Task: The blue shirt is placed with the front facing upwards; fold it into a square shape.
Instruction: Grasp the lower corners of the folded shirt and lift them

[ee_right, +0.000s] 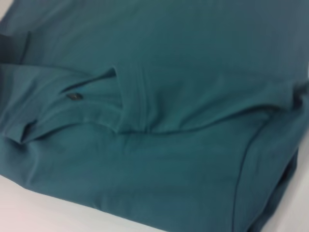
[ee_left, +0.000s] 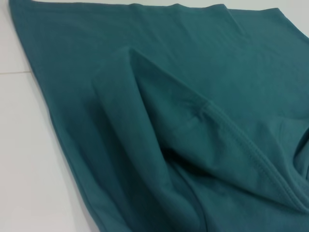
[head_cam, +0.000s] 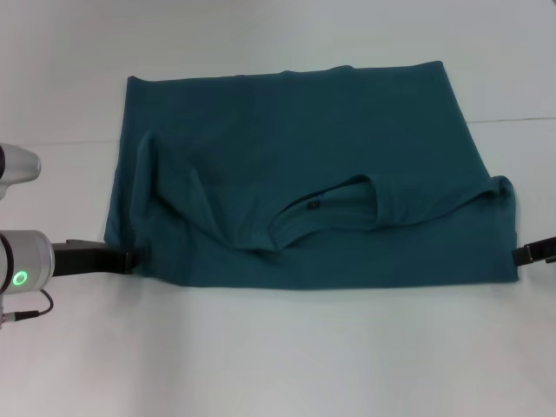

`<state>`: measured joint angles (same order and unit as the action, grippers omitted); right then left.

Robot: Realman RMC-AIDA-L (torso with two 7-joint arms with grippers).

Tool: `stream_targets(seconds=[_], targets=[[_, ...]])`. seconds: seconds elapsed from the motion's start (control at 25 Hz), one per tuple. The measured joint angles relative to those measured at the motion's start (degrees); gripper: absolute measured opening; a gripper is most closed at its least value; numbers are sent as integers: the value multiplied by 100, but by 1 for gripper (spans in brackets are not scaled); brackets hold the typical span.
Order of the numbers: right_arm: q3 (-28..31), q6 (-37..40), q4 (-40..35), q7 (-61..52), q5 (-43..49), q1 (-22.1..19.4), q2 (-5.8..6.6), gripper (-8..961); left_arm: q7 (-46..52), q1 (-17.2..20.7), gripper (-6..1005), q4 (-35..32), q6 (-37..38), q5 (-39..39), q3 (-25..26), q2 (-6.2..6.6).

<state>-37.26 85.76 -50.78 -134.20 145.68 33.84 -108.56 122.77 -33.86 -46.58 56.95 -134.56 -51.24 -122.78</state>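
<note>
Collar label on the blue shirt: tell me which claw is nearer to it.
Left, narrowly. The left claw sits at the blue shirt's near-left edge; the right claw sits at its near-right edge, slightly farther from the collar label.

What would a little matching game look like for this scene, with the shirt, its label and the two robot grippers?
Things:
1. blue shirt
2. small dark label
3. left gripper
4. right gripper
5. table

Descriptions:
A. at the shirt's near corner on the robot's right side
B. white surface under everything
C. lying partly folded, with no lettering showing
D. inside the collar opening
E. at the shirt's near corner on the robot's left side

Pairs: 1-C, 2-D, 3-E, 4-A, 5-B
</note>
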Motion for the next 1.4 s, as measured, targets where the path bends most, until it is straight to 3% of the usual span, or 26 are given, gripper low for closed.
stream_targets(seconds=[0.48,0.8,1.16,1.4], targets=[[-39,-807,785,143,13,41,-75,695,2,19,18,3,4,0,-4,-8],[-47,-1145,859,195,10,91,-238,693,2,15,19,0,29,0,-11,-19],[-123,-1360,1071,242,18,155,-269,687,2,49,18,-3,60,0,-8,-24],[-515,-1586,1049,273,16,131,-367,511,2,55,18,-16,156,5,5,-31]])
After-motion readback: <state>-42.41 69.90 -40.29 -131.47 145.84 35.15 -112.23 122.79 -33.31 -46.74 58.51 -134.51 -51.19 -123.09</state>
